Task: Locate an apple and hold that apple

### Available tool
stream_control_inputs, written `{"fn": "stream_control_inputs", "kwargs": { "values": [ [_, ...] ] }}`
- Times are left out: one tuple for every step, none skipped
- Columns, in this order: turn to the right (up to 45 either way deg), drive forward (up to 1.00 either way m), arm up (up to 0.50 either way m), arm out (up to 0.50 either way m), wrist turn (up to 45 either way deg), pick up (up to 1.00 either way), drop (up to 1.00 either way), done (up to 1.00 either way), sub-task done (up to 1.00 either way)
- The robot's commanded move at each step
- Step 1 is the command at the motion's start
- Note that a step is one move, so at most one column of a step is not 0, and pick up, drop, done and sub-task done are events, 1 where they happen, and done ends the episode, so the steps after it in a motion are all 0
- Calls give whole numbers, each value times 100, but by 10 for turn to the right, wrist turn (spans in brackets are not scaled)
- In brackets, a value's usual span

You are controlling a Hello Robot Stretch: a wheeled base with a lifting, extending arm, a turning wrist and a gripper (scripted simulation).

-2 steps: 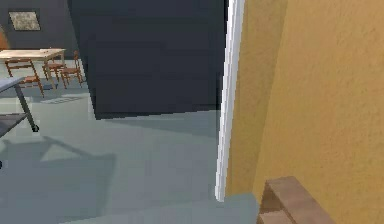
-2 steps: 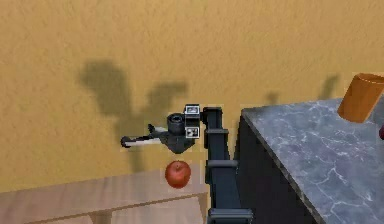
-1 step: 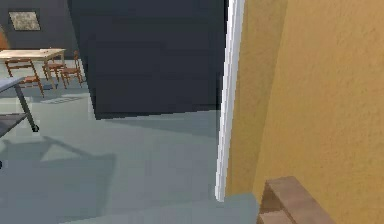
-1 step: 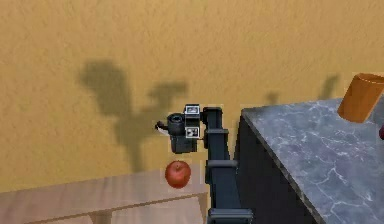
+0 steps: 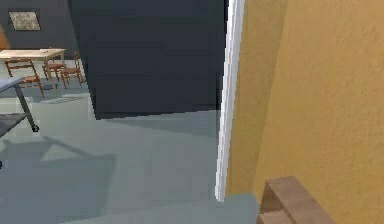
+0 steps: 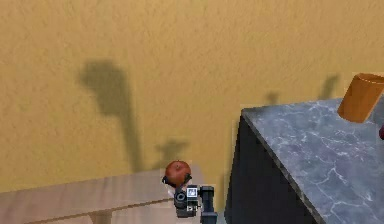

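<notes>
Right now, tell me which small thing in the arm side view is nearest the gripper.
The red apple, right by the gripper; the orange cup stands far off on the grey counter.

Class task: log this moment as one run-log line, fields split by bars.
goal: hold apple | hand: at apple, near wooden top | held: cannot tell | nearby: grey marbled counter, orange cup

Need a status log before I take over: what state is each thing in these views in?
Small red round apple, at the gripper's far end by the pale wooden surface; held or resting cannot be told.
Dark two-finger gripper, at the apple; cannot tell whether it holds anything.
Orange cup-shaped thing, standing on the grey marbled countertop.
Pale wooden dining table, upright, wooden chairs beside it.
Framed picture, hanging on the wall.
</notes>
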Motion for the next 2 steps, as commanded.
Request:
{"fn": "stream_control_inputs", "kwargs": {
  "values": [
    [0,0,0,0,0,100,0,0,0],
    [0,0,10,0,0,0,0,0,0]
  ]
}}
